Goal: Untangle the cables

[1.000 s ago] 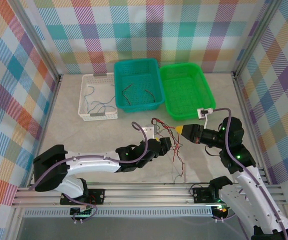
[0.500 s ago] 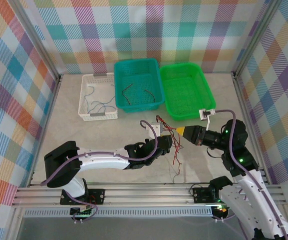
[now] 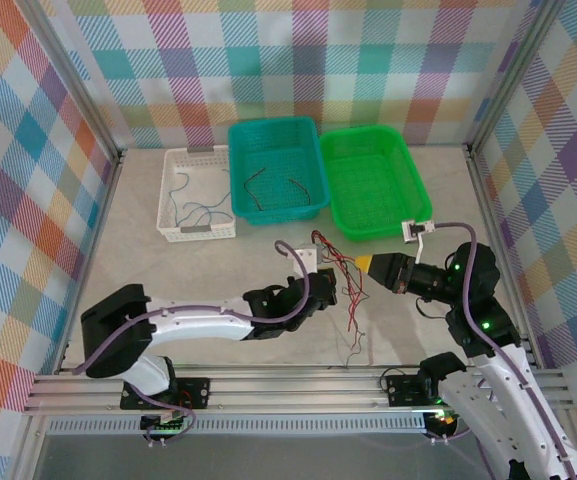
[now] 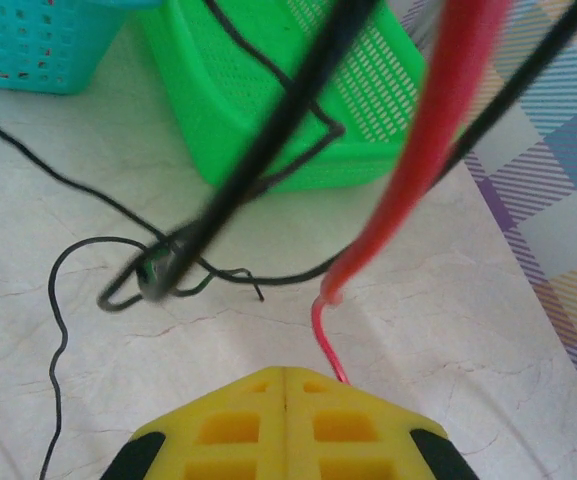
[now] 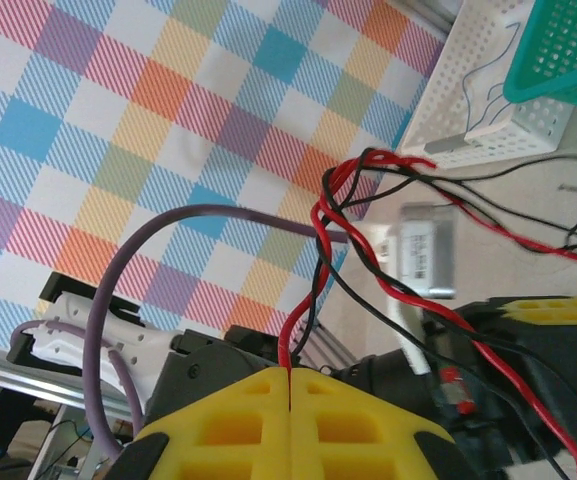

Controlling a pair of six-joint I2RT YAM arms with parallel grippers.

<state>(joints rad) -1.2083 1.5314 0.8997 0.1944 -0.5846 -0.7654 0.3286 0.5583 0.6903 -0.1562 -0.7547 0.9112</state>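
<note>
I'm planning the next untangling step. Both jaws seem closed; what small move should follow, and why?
Probably open the left gripper and reach for a strand. Only the right jaws are shut on strands of the cables: a red wire passes behind the left, red and black wires leave the right. A gentle pull should then show what slips free.
</note>
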